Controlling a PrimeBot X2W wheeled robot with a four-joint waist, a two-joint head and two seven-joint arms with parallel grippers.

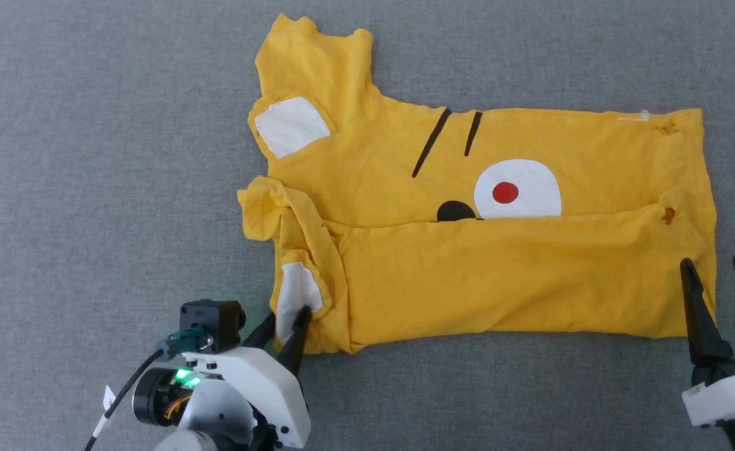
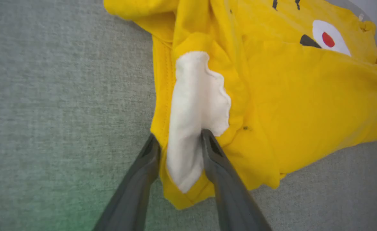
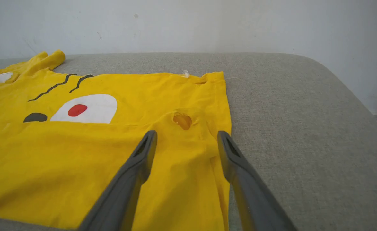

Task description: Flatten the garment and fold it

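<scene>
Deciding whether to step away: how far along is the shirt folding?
Done: the garment lies mostly flat, its near long edge already folded over half the face print. In hand: the left end effector straddles the near sleeve's white patch, grip unclear; the right end effector hangs open over the near right corner. Left: probably the sleeves and crosswise folds.

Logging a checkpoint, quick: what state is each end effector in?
Left end effector: around the garment's white patch, grip cannot be told.
Right end effector: open, empty.

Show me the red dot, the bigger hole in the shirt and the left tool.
red dot (image 1: 505, 192), head view, middle of the dot.
bigger hole (image 3: 182, 121), right wrist view, middle of the opening.
left tool (image 2: 178, 133), left wrist view, midway between its fingertips.
</scene>
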